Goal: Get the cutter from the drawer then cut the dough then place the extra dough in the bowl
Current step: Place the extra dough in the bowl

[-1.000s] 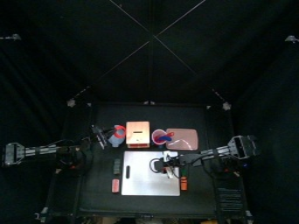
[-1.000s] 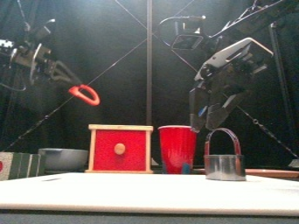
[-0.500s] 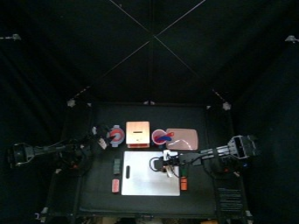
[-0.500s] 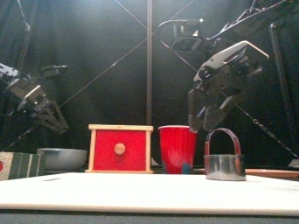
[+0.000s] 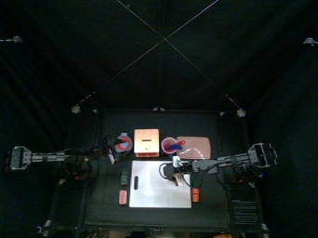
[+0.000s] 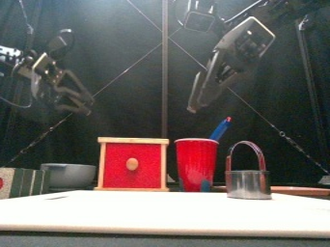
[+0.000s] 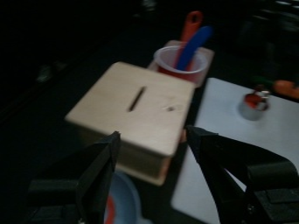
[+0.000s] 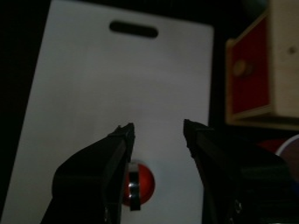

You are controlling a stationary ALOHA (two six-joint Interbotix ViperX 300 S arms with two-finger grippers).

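— Holding anything, either gripper?
— No. The right gripper [image 8: 158,128] hangs with jaws apart, the cutter [image 8: 132,184] on the white board [image 8: 105,87] below it. The left gripper [image 7: 153,134] has its jaws apart too, above bowl [image 7: 126,199] and wooden box [image 7: 128,109].

Left arm [image 5: 47,158] and right arm [image 5: 239,163]: black jointed segments, thickest toward the base. Left gripper [image 7: 153,134] and right gripper [image 8: 158,125]: two fingers [image 7: 98,171] each, matt black on the inner side, broad at the root, narrowing to blunt tips. From outside, the right gripper's housing reads grey with paler edges.
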